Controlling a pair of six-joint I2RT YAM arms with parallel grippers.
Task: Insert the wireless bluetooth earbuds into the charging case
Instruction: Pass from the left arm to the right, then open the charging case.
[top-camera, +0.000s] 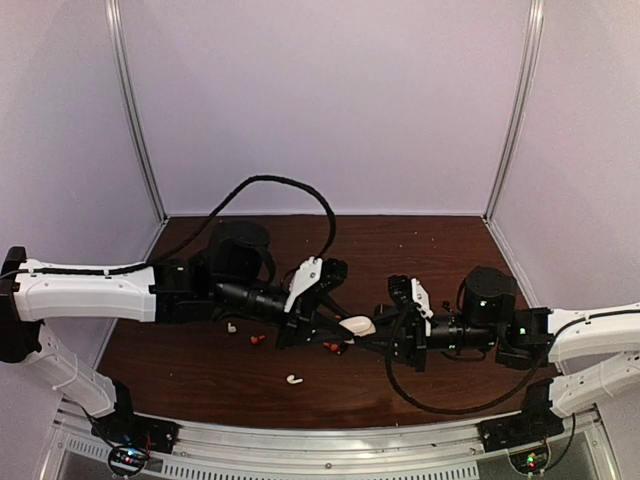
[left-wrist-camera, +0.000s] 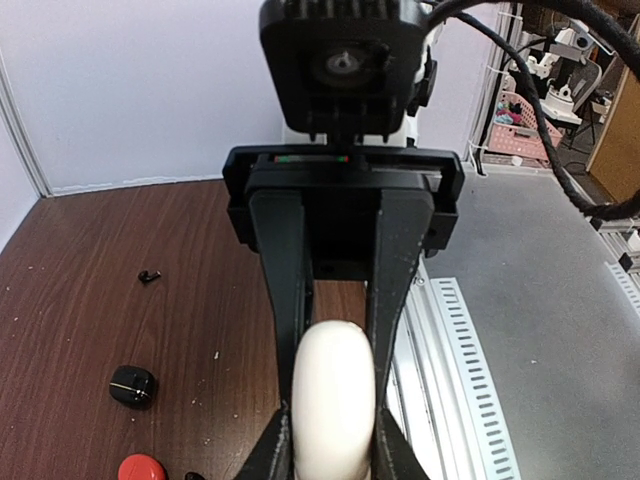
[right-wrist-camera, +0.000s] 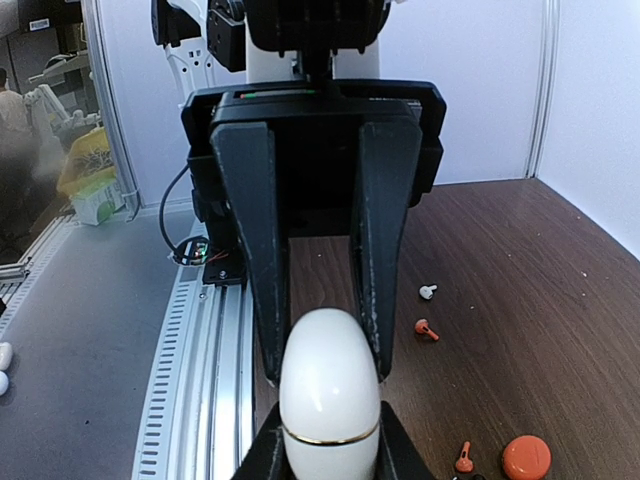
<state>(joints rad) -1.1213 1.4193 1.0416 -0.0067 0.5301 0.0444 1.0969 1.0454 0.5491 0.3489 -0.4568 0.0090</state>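
A closed white charging case (top-camera: 357, 325) with a thin gold seam is held above the table between both arms. My left gripper (top-camera: 343, 320) is shut on one end of it, and my right gripper (top-camera: 374, 331) is shut on the other end. In the left wrist view the case (left-wrist-camera: 335, 395) sits between my own fingers, with the right gripper's fingers (left-wrist-camera: 283, 270) flanking its far end. The right wrist view shows the case (right-wrist-camera: 330, 385) the same way. A white earbud (top-camera: 293, 379), another white earbud (top-camera: 231, 327) and red earbuds (top-camera: 257, 339) (top-camera: 330, 347) lie on the table.
A black case (left-wrist-camera: 132, 385), a red case (left-wrist-camera: 140, 468) and a black earbud (left-wrist-camera: 150, 276) lie on the brown table. The right wrist view shows a white earbud (right-wrist-camera: 427, 292), red earbuds (right-wrist-camera: 427, 329) and a red case (right-wrist-camera: 526, 456). The metal rail (top-camera: 320, 455) runs along the near edge.
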